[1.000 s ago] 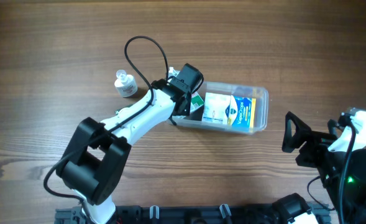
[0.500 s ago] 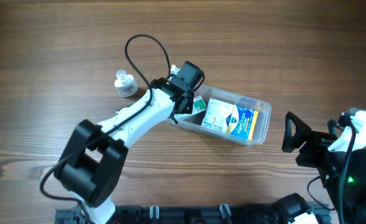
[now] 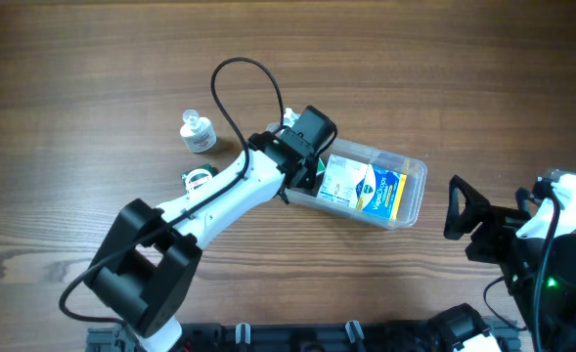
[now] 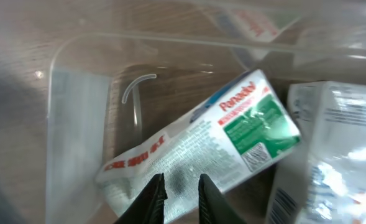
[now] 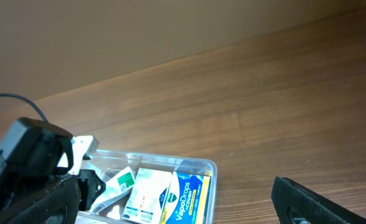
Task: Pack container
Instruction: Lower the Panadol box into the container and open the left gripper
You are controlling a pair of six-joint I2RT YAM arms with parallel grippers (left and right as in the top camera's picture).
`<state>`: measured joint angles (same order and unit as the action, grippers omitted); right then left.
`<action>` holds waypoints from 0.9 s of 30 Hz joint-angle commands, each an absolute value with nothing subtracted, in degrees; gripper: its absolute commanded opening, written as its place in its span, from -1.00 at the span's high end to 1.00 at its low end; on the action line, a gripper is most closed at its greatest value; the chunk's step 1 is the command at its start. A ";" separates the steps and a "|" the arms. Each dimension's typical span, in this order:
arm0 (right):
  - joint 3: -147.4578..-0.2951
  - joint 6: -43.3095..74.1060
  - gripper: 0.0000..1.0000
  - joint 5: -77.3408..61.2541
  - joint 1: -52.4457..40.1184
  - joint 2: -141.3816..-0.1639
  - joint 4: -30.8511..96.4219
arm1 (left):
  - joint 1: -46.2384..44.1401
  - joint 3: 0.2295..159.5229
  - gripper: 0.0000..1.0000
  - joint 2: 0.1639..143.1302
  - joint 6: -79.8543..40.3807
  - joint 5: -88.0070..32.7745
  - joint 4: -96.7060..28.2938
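Though askew, container [image 3: 415, 196] lengthwise left-right.

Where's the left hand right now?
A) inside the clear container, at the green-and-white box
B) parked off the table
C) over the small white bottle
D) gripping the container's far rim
A: the left wrist view shows the left hand down inside the container, fingertips at the green-and-white box; the white bottle stands well apart from it.

I see the clear rectangular plastic container [image 3: 417, 191] upright on the tabletop [image 3: 92, 78], three o'clock of centre, slanted ten-to-four, boxes [image 3: 361, 181] inside.
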<state>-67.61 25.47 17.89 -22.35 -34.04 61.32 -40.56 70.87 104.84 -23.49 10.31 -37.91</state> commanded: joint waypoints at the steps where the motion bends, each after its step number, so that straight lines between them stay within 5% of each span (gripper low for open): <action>1: -67.92 25.54 -0.99 18.81 -22.48 -33.89 61.19 | -40.62 69.41 0.62 110.89 -24.51 12.64 -37.30; 27: -67.92 25.54 -1.00 18.81 -22.48 -33.89 61.19 | -41.41 79.31 0.37 108.84 -30.94 6.39 -51.70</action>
